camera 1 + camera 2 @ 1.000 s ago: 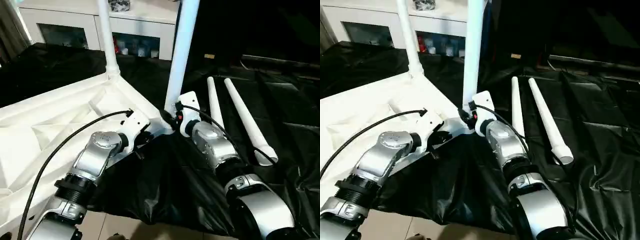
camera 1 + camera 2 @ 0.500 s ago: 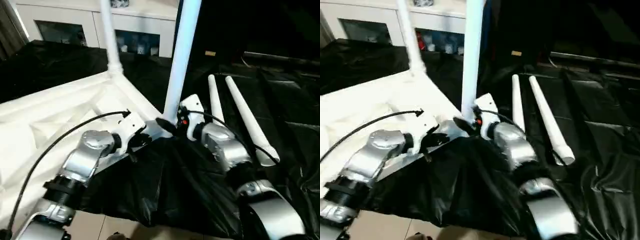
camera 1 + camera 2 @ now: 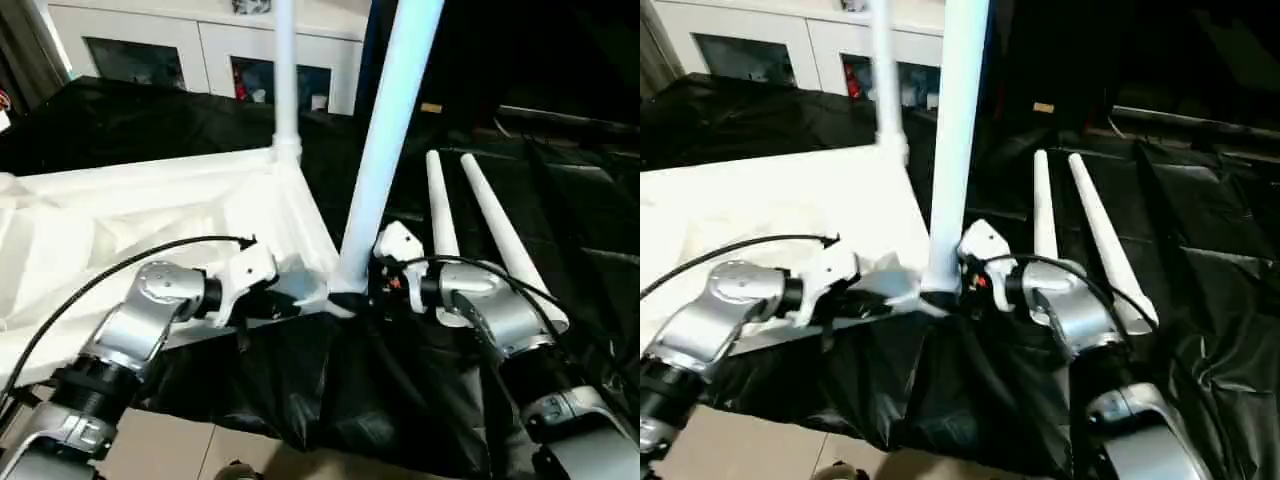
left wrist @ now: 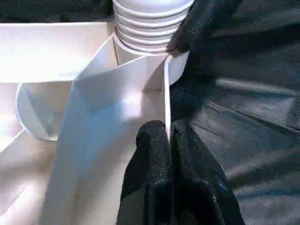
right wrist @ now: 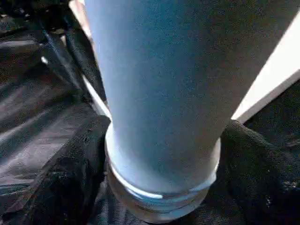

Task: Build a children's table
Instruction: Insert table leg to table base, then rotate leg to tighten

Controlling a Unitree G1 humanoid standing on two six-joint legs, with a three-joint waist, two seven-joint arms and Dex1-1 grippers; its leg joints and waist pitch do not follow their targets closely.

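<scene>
The children's table top (image 3: 150, 200) lies upside down, ribbed side up, on a black sheet. Two white legs stand in its corner sockets, the near leg (image 3: 385, 150) and the far leg (image 3: 285, 70). Two more legs (image 3: 440, 220) (image 3: 500, 240) lie side by side on the sheet to the right. My left gripper (image 4: 161, 136) is shut on the top's thin rim (image 4: 166, 93) just short of the near corner socket (image 4: 145, 28). My right gripper (image 5: 161, 154) is open, one black finger (image 5: 70, 164) on each side of the near leg's base.
A white cabinet with glass doors (image 3: 180, 40) stands behind the table top. The black sheet (image 3: 560, 200) covers the work area and hangs over its front edge, with bare floor (image 3: 190, 450) below. My right gripper's fingertip (image 4: 201, 23) shows beside the socket in the left wrist view.
The head view has shifted. My right forearm has swung out to the right and its jaws have widened around the near leg's base. The left gripper keeps pinching the rim.
</scene>
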